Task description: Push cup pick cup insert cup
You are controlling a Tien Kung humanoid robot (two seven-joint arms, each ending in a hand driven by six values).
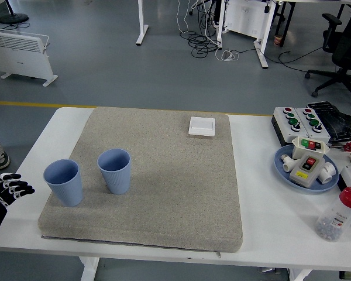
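Note:
Two blue ribbed cups stand upright on a grey mat (164, 193). The left cup (64, 182) is near the mat's left edge. The right cup (114, 170) stands a short gap to its right. My left hand (9, 188) is at the picture's left edge, left of the left cup and apart from it, with its black-and-white fingers spread and holding nothing. My right hand is out of view.
A white square switch (202, 126) lies at the mat's far edge. At the right are a control box with buttons (296, 122), a blue plate (306, 167) with switch parts, and a clear bottle with a red cap (339, 215).

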